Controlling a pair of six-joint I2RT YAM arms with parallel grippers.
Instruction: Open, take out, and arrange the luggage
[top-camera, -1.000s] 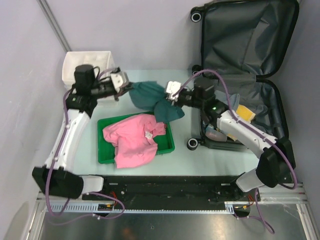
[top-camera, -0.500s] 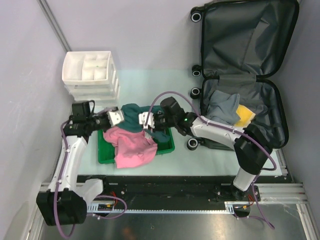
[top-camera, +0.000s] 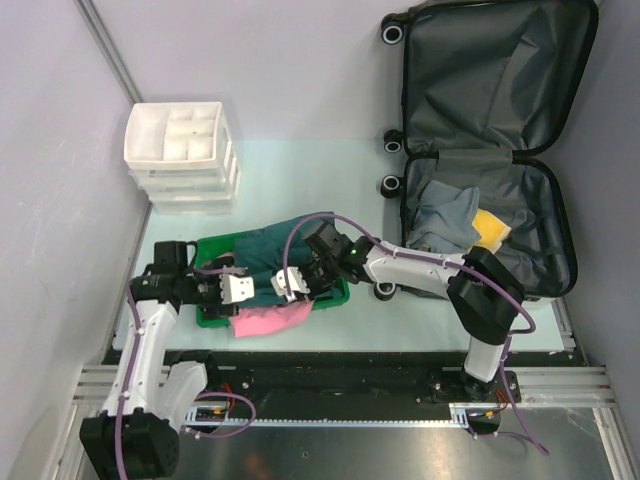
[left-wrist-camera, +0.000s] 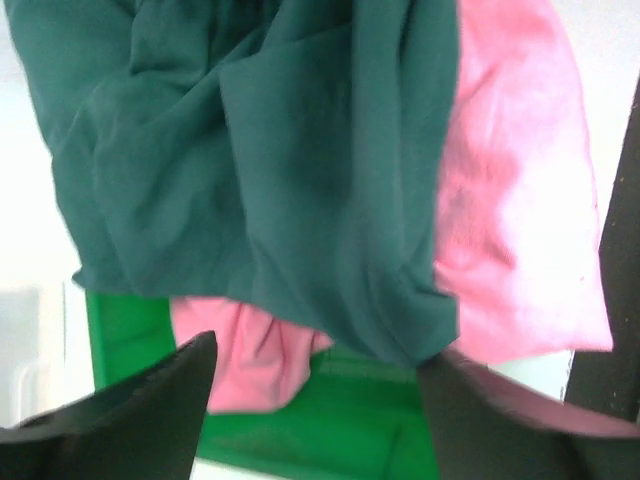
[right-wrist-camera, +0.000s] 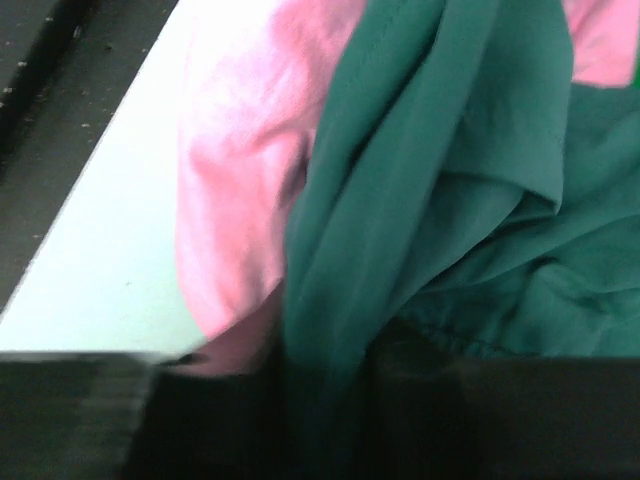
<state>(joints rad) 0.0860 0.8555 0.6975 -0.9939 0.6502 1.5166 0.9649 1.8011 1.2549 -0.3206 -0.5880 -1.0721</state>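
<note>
The suitcase (top-camera: 500, 70) lay open at the upper right of the overhead view, its lid propped against the wall. At lower left, over the green tray (top-camera: 208, 312), the left gripper (left-wrist-camera: 318, 352) had its jaws wide apart beside a dark teal garment (top-camera: 265, 250). The right gripper (top-camera: 287, 285) pinched that garment's fold beside a pink garment (top-camera: 270, 320).

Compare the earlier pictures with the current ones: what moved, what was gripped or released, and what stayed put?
Both arms swung toward the near edge, lowering the dark green garment onto the pink garment in the green tray. The left tool opened and let go; the right tool still pinches the green cloth. The suitcase, its contents and the white drawer box stayed put.
</note>
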